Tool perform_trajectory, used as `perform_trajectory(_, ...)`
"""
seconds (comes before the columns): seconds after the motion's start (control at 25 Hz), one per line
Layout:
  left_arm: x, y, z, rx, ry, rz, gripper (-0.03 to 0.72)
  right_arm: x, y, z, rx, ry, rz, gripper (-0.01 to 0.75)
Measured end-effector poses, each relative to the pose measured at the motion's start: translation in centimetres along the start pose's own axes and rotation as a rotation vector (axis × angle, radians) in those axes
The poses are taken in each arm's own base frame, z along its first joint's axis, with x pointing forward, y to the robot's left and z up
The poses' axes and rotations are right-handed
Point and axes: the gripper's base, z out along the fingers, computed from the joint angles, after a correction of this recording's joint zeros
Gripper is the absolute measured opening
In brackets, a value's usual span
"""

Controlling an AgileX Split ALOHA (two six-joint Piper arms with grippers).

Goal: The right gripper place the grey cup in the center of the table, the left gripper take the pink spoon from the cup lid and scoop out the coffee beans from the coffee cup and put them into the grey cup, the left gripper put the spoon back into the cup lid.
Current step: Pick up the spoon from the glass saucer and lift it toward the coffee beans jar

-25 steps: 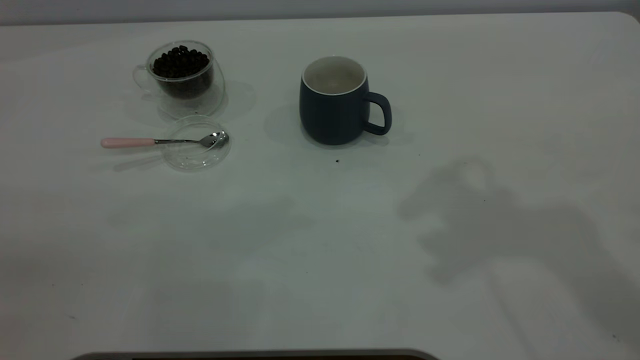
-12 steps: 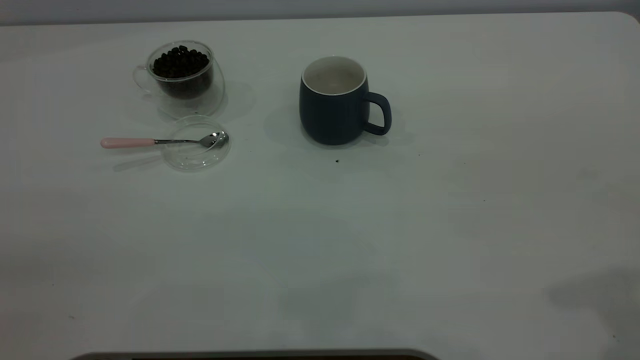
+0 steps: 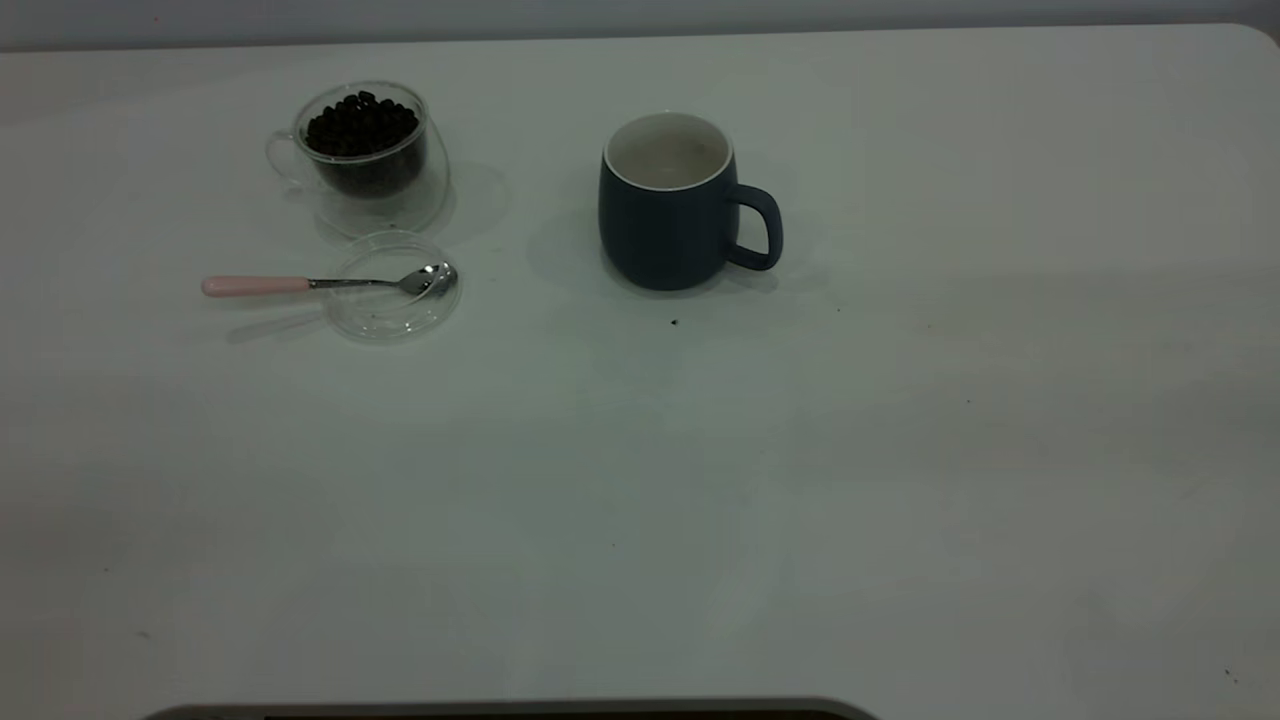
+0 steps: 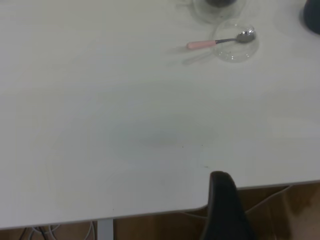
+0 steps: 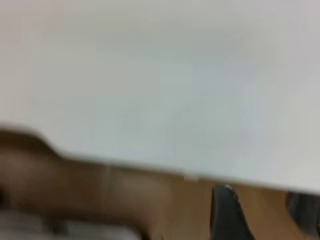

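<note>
Dark blue-grey rounded ceramic mug [image 3: 668, 205] — one only — upright near the middle of the white table [image 3: 700, 500], loop handle pointing right. One clear double-walled glass cup [image 3: 365, 160] heaped with dark coffee beans [image 3: 360, 122], well to the left; one clear round lid [image 3: 392, 318] just in front. One pink-handled metal teaspoon [image 3: 320, 284], lying left to right, bowl in lid, handle sticking out leftward. Nothing shifted since a second ago — only the big shadow at right gone. Left claw [image 4: 224, 200] and right claw [image 5: 225, 210] past the table's edge, spread impossible to tell.
</note>
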Motion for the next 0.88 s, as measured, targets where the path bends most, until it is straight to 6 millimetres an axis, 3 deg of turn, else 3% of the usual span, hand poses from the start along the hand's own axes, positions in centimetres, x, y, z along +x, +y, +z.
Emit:
perform_trajectory(0.24, 0.0, 0.0, 0.0, 0.000, 0.000, 0.000, 0.524, 3.6, -0.7, -3.7, 0.043, -0.330, 0.099, 0.457)
perform_trajectory(0.88, 0.0, 0.0, 0.0, 0.000, 0.000, 0.000, 0.524, 4.0, -0.7, -3.9, 0.096, -0.350, 0.146, 0.457)
